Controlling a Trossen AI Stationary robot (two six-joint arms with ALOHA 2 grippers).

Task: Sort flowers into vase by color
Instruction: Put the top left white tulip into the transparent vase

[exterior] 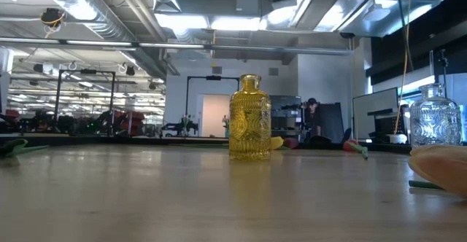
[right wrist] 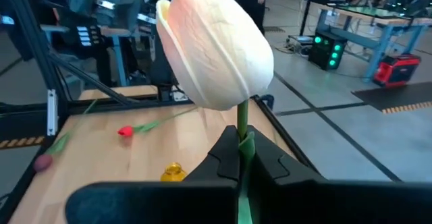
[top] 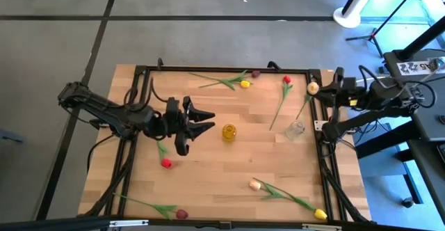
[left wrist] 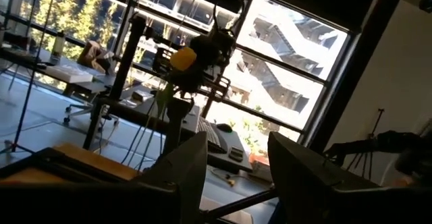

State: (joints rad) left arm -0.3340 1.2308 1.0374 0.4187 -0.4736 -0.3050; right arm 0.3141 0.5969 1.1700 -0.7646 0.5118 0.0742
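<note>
Right wrist view shows a cream tulip (right wrist: 214, 45) with its stem pinched between the closed fingers of the right gripper (right wrist: 241, 158), at the table's right rear edge near the clear glass vase (top: 295, 129). A yellow vase (top: 229, 131) stands mid-table. The left gripper (top: 203, 120), fingers spread and empty, hovers just left of it above a red tulip (top: 165, 163).

Yellow glass vase (exterior: 249, 118) upright mid-table; clear glass vase (exterior: 435, 116) far right; cream bloom (exterior: 441, 165) near it.
</note>
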